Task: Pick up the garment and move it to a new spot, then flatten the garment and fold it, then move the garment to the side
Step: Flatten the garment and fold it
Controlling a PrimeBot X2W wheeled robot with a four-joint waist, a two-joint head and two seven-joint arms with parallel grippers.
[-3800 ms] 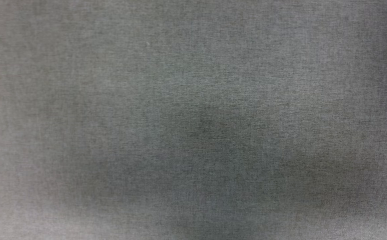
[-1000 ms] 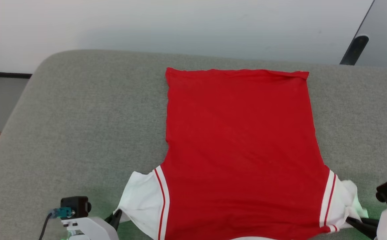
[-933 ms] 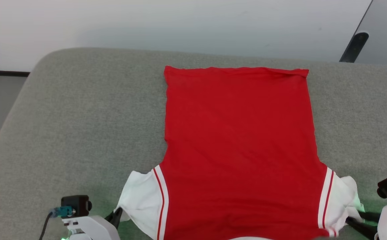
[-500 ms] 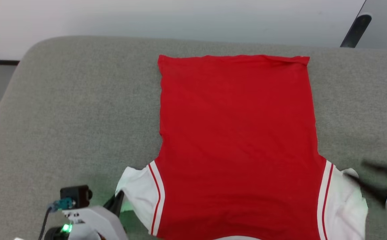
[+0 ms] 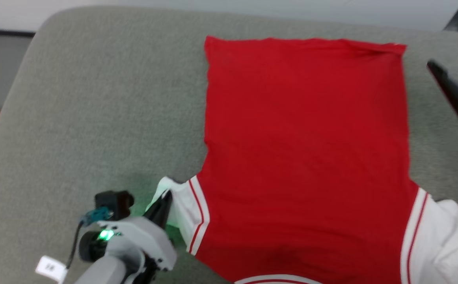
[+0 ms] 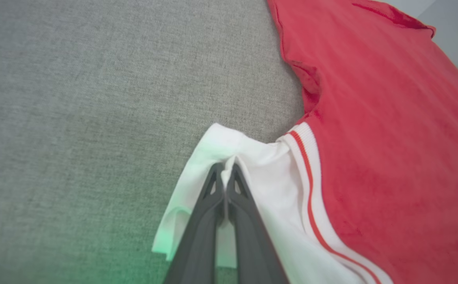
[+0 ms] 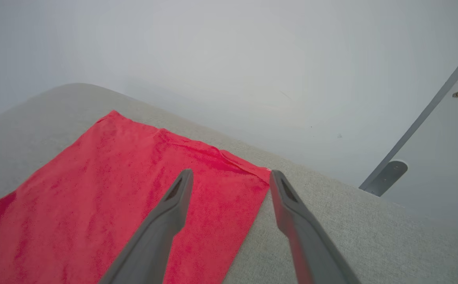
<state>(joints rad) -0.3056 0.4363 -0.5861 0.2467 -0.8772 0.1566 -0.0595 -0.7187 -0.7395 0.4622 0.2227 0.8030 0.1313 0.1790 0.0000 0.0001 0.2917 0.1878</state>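
garment (image 5: 304,150): red shirt, plain red side up, spread flat on the grey upholstered surface (image 5: 95,110). its hem is toward the far edge and its sleeves toward the near edge. in the head view it sits right of the surface's middle.

grey upholstered surface: woven cloth with a rounded far corner and a pale wall (image 7: 213,59) behind it.

left-hand sleeve (image 5: 183,219): white with red-striped trim, its outer edge bunched and lifted into a fold.

right-hand sleeve (image 5: 442,236): white, same trim, lying loose and rumpled on the surface.

left gripper (image 5: 167,197): both dark fingers pressed together, pinching the fold of the left-hand sleeve; the grip shows close up in the left wrist view (image 6: 225,169).

right gripper (image 5: 447,58): fingers spread wide with nothing between them, beside the garment's far right hem corner. in the right wrist view (image 7: 229,173) one finger stands before red cloth, the other before grey.

white tag (image 5: 49,268): on the left arm's cable; print too small to read.

green light (image 5: 103,235): lit on the left wrist, tinting the surface nearby.
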